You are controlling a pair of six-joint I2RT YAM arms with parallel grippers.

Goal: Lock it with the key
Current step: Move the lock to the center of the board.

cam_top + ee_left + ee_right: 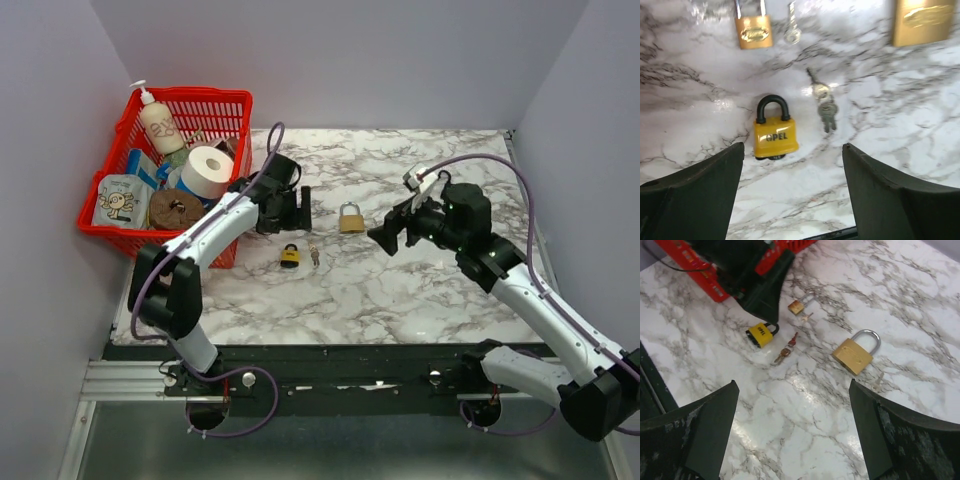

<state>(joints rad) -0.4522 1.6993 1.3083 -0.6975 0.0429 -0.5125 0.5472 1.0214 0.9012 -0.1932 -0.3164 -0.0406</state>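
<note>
Hovering over the yellow padlock (775, 134) with your left tool (298, 210) spread wide and empty, your right tool (793, 390) likewise wide and empty farther to its right, you could leave the keys (826, 107) lying just right of it where they were.

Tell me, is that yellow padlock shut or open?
Shut, apparently: the yellow padlock has both ends of its black shackle seated in the body. The keys lie beside it, not inserted.

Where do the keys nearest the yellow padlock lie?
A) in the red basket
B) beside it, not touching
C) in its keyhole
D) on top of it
B: the keys lie beside the yellow padlock, with a clear gap between them.
</note>
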